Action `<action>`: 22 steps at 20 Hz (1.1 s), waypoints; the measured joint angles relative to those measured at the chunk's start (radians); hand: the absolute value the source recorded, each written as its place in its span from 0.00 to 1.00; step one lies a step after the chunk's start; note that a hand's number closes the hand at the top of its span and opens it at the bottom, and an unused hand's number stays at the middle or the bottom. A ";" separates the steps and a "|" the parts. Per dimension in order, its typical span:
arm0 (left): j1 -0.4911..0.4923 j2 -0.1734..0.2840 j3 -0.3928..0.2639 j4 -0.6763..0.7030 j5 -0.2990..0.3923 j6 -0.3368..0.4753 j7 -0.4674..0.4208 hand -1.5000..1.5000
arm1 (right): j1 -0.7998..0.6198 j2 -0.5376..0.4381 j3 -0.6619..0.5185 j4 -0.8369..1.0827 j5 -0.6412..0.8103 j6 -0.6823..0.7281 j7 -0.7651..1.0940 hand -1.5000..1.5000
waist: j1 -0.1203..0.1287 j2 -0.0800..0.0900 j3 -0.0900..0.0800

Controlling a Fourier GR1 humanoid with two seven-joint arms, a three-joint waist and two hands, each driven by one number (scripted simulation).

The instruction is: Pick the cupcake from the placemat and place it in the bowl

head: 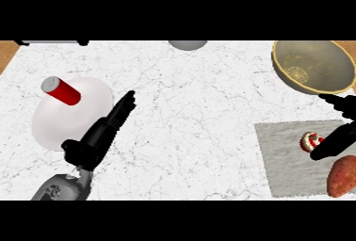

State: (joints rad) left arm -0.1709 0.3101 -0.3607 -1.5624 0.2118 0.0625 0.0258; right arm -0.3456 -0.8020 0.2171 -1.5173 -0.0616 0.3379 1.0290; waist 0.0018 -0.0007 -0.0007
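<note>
The cupcake (pixel 310 140), small with white and red on top, sits on the grey placemat (pixel 292 164) at the right. My right hand (pixel 339 139) comes in from the right edge, open. Its thumb lies against the cupcake's right side and its fingers (pixel 339 104) spread up toward the bowl, apart from the cupcake. The tan bowl (pixel 314 65) stands at the back right, just beyond the placemat. My left hand (pixel 96 139) rests open at the lower left, fingers straight and pointing up and to the right.
A reddish sweet potato (pixel 342 176) lies on the placemat's near right corner, close under my right hand. At the left, a red can (pixel 62 90) stands on a white plate (pixel 83 117). A grey round object (pixel 188 44) shows at the counter's far edge.
</note>
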 measured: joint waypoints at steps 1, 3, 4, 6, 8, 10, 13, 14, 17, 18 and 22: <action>0.000 -0.001 0.008 -0.001 -0.003 -0.006 0.001 0.50 | 0.001 0.005 0.001 0.001 0.022 -0.002 -0.005 0.00 | 0.000 0.000 0.000; 0.009 -0.001 0.014 -0.030 -0.009 -0.010 0.025 0.50 | 0.011 0.018 -0.003 -0.014 0.062 -0.013 -0.006 0.00 | 0.000 0.000 0.000; 0.011 -0.001 0.023 -0.026 -0.011 -0.019 0.019 0.50 | 0.013 0.027 -0.004 -0.011 0.084 -0.017 -0.009 0.00 | 0.000 0.000 0.000; 0.014 -0.016 0.028 -0.011 -0.027 -0.021 0.007 0.50 | 0.022 0.037 -0.005 -0.032 0.121 -0.026 -0.005 0.00 | -0.001 0.000 0.000; 0.007 -0.020 0.035 -0.016 -0.030 -0.027 0.019 0.50 | 0.034 0.046 0.004 -0.045 0.167 -0.038 0.000 0.00 | -0.002 0.000 0.000; 0.007 -0.032 0.036 -0.022 -0.039 -0.026 0.029 0.50 | 0.056 0.045 0.000 -0.061 0.198 -0.043 0.000 0.00 | -0.003 -0.001 0.000; 0.004 -0.042 0.045 -0.026 -0.051 -0.035 0.041 0.50 | 0.079 0.071 0.003 -0.045 0.256 -0.054 -0.008 0.00 | -0.002 0.000 0.000; 0.002 -0.045 0.050 -0.031 -0.052 -0.040 0.048 0.50 | 0.079 0.076 -0.004 -0.039 0.267 -0.054 -0.010 0.00 | -0.002 0.000 0.001; 0.020 -0.048 0.063 -0.025 -0.058 -0.061 0.030 0.50 | 0.085 0.107 -0.011 0.019 0.308 -0.057 -0.032 0.00 | 0.001 0.001 0.000; 0.027 -0.048 0.068 -0.026 -0.058 -0.069 0.026 0.50 | 0.079 0.114 -0.021 0.048 0.314 -0.054 -0.042 0.00 | 0.001 0.001 0.001; 0.027 -0.070 0.082 -0.027 -0.077 -0.083 0.041 0.50 | 0.124 0.144 -0.047 0.055 0.345 -0.043 -0.067 0.00 | -0.001 0.001 0.001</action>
State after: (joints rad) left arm -0.1440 0.2400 -0.2783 -1.5897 0.1350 -0.0205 0.0671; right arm -0.2213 -0.6579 0.1698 -1.4621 0.2836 0.2950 0.9623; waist 0.0004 -0.0002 0.0001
